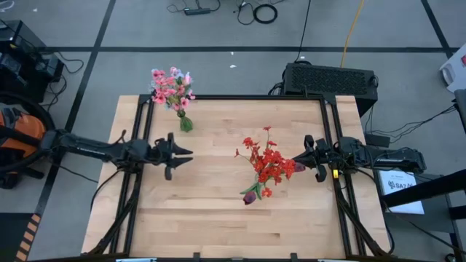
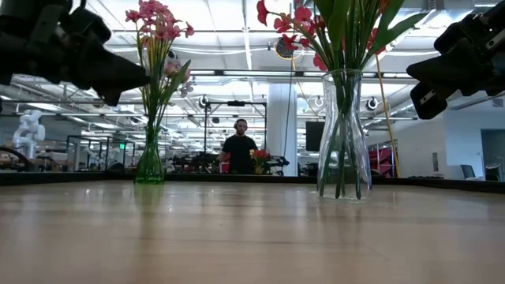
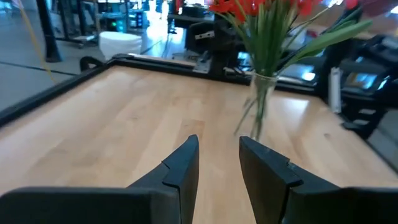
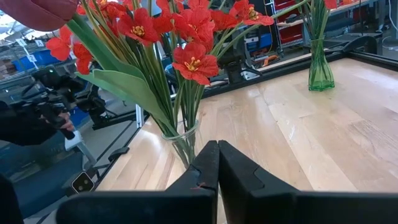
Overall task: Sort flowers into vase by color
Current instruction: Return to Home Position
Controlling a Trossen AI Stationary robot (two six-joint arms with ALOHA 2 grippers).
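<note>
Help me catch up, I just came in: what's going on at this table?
Nothing is being handled right now. The red flowers stand in a clear vase, and the pink flowers in a green vase near the edge of the table. The left gripper, fingers open, and the right gripper, fingers shut, hold nothing, one at each side.

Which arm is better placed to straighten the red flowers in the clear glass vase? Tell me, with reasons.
Right, probably. The right gripper, shut, sits just beside the clear glass vase holding the red flowers; the left gripper, open, hangs farther off, nearer the green glass vase of pink flowers.
</note>
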